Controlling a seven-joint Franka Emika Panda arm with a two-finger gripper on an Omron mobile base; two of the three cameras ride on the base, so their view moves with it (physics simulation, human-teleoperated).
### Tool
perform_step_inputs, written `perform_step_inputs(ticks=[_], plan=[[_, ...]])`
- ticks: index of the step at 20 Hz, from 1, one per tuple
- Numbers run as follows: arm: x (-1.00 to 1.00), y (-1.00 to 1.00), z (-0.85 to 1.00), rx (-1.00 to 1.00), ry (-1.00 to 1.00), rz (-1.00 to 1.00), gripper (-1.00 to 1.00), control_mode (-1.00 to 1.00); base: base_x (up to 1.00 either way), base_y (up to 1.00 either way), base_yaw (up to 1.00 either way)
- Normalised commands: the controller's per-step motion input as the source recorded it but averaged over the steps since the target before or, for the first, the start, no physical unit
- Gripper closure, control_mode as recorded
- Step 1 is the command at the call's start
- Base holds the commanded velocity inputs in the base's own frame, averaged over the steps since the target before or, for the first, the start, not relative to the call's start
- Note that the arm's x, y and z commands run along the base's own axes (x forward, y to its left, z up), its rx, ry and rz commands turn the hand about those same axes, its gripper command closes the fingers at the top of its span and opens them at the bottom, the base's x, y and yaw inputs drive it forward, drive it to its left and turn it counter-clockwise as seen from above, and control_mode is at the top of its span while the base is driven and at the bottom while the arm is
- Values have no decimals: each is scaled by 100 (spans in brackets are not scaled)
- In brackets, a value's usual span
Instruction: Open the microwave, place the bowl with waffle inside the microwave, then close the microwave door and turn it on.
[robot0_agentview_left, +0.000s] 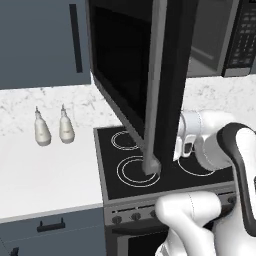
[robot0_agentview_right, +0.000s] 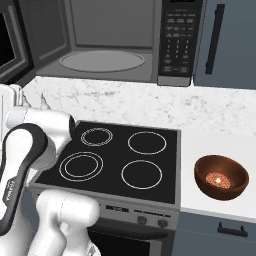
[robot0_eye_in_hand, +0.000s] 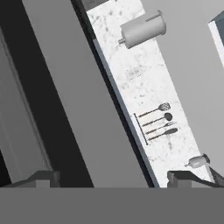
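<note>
The microwave hangs above the stove with its cavity and glass turntable exposed. The microwave door is swung out wide toward me, seen nearly edge-on; in the hand view the microwave door runs as a broad grey and black band. My gripper is open, its two dark tips wide apart just in front of that door. My wrist sits right behind the door's lower edge. The reddish-brown bowl with the pale waffle inside rests on the counter right of the stove, far from the gripper.
Below the microwave lies a black four-ring stovetop. Two pale bottles stand on the white counter left of it. Beside the microwave is a blue-grey cabinet with a black handle. A utensil rack hangs on the marble wall and a grey cylinder stands on the counter against it.
</note>
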Motion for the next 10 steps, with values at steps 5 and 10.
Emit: perform_step_inputs(ticks=[5,10], plan=[[3,42,-14,-1,-1,10,-100,-100,0,0,0],[4,-88,-11,-2,0,0,-100,-100,0,0,0]])
